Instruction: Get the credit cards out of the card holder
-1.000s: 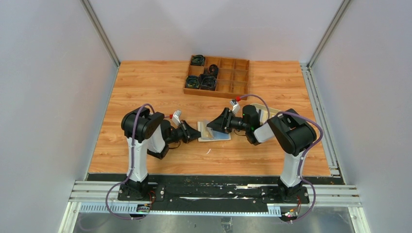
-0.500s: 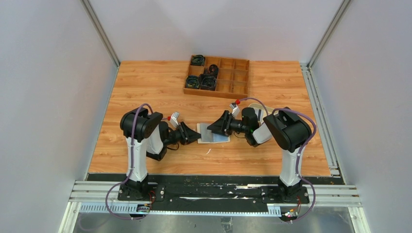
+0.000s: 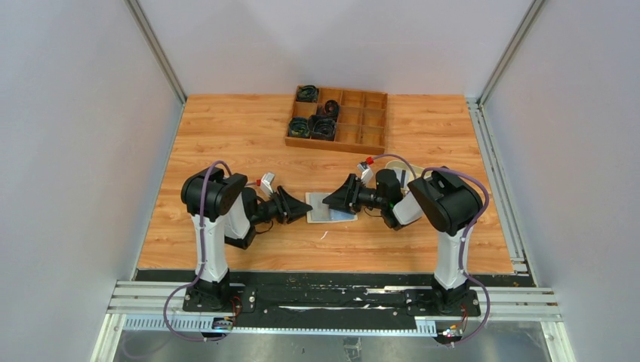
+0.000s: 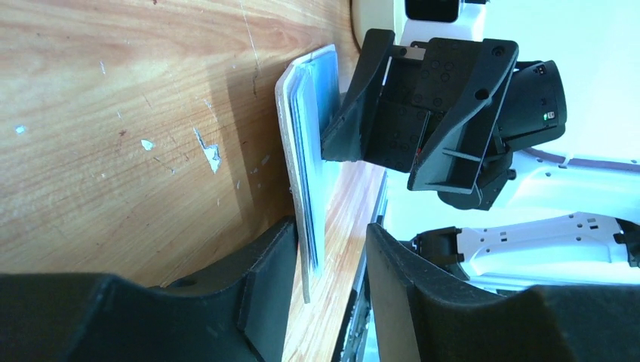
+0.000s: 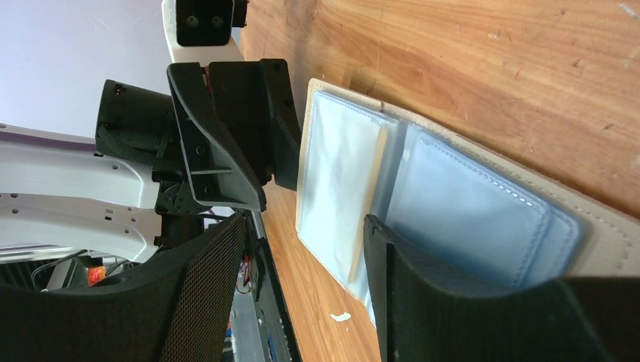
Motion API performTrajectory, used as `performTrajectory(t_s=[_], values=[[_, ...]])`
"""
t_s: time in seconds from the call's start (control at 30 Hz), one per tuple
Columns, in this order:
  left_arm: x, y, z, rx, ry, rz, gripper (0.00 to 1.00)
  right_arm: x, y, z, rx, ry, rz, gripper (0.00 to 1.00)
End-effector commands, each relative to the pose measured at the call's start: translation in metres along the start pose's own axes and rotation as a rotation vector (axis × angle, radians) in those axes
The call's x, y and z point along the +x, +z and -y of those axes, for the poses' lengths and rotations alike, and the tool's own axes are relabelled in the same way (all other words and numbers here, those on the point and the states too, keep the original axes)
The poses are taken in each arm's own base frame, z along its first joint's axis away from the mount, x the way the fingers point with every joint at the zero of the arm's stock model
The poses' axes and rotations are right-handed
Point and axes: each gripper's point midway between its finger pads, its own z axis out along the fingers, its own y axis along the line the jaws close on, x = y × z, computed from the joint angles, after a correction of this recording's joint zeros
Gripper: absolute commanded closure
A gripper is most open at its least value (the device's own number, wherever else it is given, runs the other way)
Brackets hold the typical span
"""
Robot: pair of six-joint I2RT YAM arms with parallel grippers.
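The beige card holder [image 3: 332, 209] lies opened flat on the table between the two arms. Its inside shows whitish [image 5: 332, 173] and grey-blue [image 5: 468, 215] leaves; I cannot tell credit cards from sleeves there. My left gripper [image 3: 304, 211] is at the holder's left edge. In the left wrist view that edge [image 4: 287, 151] stands between the jaws of the left gripper [image 4: 330, 234], close to one finger and clear of the other, so the jaws are open. My right gripper [image 3: 330, 202] hovers open over the holder's right half, with one finger [image 5: 423, 302] above the grey-blue leaf.
A brown wooden compartment box [image 3: 337, 117] with black coiled items stands at the back. A cream tray [image 3: 416, 174] sits partly hidden behind the right arm. A small white scrap [image 3: 324, 234] lies on the wood just in front of the holder.
My left gripper has opened and let go of the holder's left flap, then drawn back a little to the left. The flap now lies flat. My right gripper has come down slightly.
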Motion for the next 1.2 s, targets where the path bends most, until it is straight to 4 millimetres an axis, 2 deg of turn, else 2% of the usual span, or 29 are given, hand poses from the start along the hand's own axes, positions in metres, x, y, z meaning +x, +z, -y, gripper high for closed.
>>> performTrajectory(t_s=[0.0, 0.07, 0.13, 0.23, 0.37, 0.47, 0.57, 0.7, 0.77, 0.8, 1.03, 1.17], values=[[0.002, -0.009, -0.031, -0.082, 0.05, 0.043, 0.49, 0.012, -0.003, 0.024, 0.061, 0.022, -0.016, 0.37], [0.002, -0.009, -0.032, -0.083, 0.051, 0.044, 0.5, 0.013, -0.003, 0.025, 0.064, 0.022, -0.017, 0.37], [0.002, -0.009, -0.031, -0.082, 0.052, 0.044, 0.54, 0.013, -0.003, 0.026, 0.064, 0.023, -0.018, 0.37], [0.001, -0.009, -0.031, -0.08, 0.055, 0.042, 0.68, 0.013, -0.004, 0.027, 0.066, 0.025, -0.019, 0.37], [0.001, -0.01, -0.031, -0.081, 0.056, 0.042, 0.76, 0.014, -0.004, 0.026, 0.067, 0.024, -0.019, 0.37], [0.002, -0.011, -0.032, -0.084, 0.055, 0.042, 0.85, 0.014, -0.004, 0.027, 0.07, 0.026, -0.018, 0.37], [0.001, -0.012, -0.033, -0.084, 0.055, 0.043, 1.0, 0.014, -0.004, 0.026, 0.074, 0.023, -0.017, 0.37], [0.001, -0.011, -0.03, -0.076, 0.06, 0.042, 1.0, 0.014, -0.001, 0.02, 0.116, -0.031, -0.034, 0.37], [0.0, -0.012, -0.028, -0.072, 0.064, 0.044, 1.0, 0.017, 0.001, 0.02, 0.198, -0.088, -0.059, 0.37], [-0.001, -0.012, -0.026, -0.069, 0.068, 0.046, 1.0, 0.024, -0.001, 0.028, 0.286, -0.113, -0.086, 0.36], [-0.001, -0.013, -0.024, -0.066, 0.077, 0.048, 1.0, 0.011, 0.001, 0.0, 0.468, -0.32, -0.088, 0.29], [0.0, -0.013, -0.025, -0.066, 0.083, 0.047, 1.0, 0.012, 0.004, -0.007, 0.586, -0.417, -0.116, 0.28]])
